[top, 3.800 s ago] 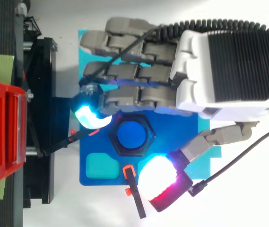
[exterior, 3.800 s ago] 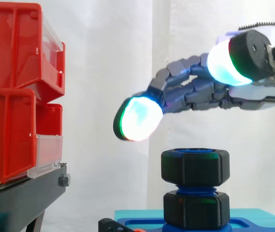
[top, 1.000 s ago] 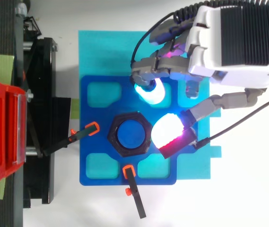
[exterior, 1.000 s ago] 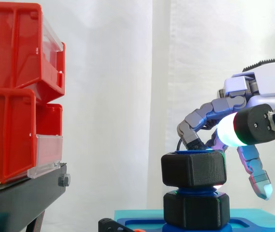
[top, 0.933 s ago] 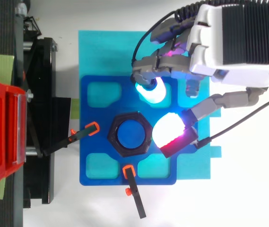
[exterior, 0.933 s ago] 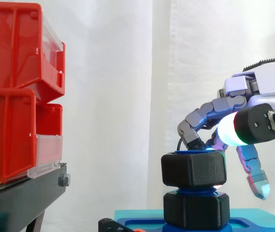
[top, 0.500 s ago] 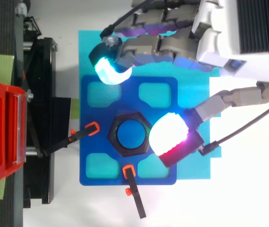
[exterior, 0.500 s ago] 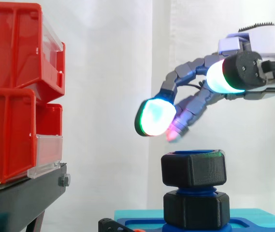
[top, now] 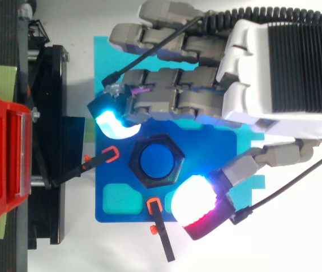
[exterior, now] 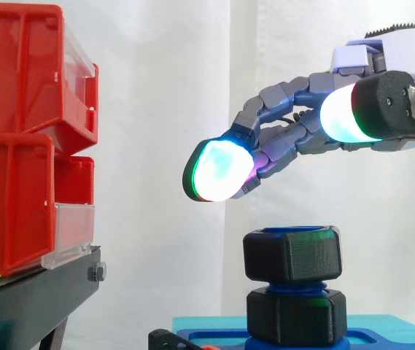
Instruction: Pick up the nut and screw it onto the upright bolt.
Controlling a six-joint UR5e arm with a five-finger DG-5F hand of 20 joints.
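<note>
Hand [top: 234,79]: open and holding nothing; the fingers reach out nearly straight and the thumb is spread wide.
Red bins [exterior: 17,138]: stacked on the black stand [exterior: 32,295].
Blue plate [top: 115,218]: from above I see it lying on a cyan mat [top: 101,48].
Nut [exterior: 292,253]: threaded on the bolt at the plate's centre. From the side I see clear air between it and the fingertip pad [exterior: 214,170].
Bolt [top: 158,162]: from above, its blue top shows inside the nut.

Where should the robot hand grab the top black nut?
Probably by two opposite flat sides of the upper black hexagonal nut, coming down from above. It sits level on the upright blue bolt with its top free, and the open hand hangs over it.
</note>
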